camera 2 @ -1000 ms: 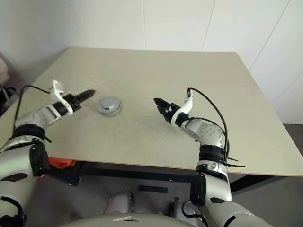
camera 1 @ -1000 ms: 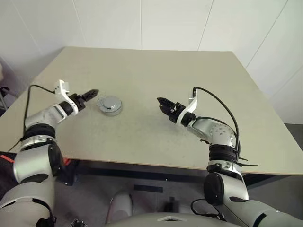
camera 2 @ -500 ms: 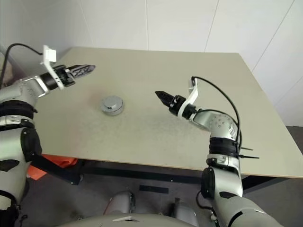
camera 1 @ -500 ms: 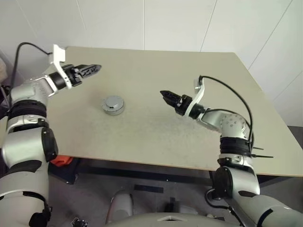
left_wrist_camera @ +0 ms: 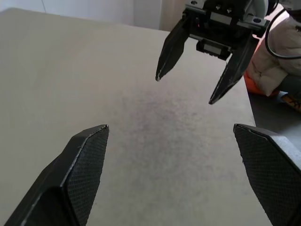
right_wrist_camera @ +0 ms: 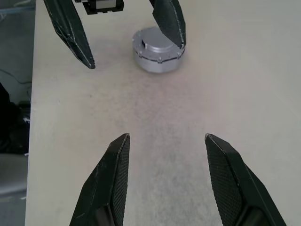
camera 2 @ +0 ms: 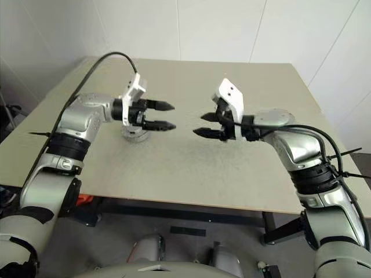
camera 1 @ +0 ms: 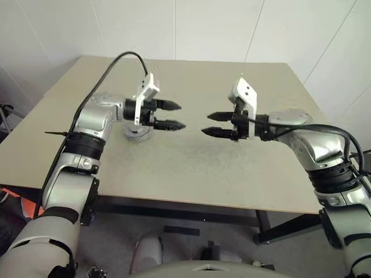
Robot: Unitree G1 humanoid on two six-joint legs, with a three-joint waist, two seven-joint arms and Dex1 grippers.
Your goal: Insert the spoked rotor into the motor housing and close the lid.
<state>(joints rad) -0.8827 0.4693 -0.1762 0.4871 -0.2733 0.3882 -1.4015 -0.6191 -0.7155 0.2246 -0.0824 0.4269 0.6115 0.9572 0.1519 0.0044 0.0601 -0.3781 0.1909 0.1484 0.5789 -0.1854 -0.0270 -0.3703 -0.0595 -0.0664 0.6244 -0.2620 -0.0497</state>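
End effectors [camera 1: 173,116] [camera 1: 211,124] have swung inward, tips facing, both empty.

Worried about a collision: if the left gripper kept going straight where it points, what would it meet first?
Most likely the right gripper: it sits open, dead ahead of the open left gripper, tips facing, above the beige table. Depth between them is unclear.

Beige table [camera 1: 191,168], white panelled wall [camera 1: 191,29] behind, grey floor [camera 1: 185,237] below

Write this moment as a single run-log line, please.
left gripper: open, empty | right gripper: open, empty | closed silver motor: on table | grippers: facing each other
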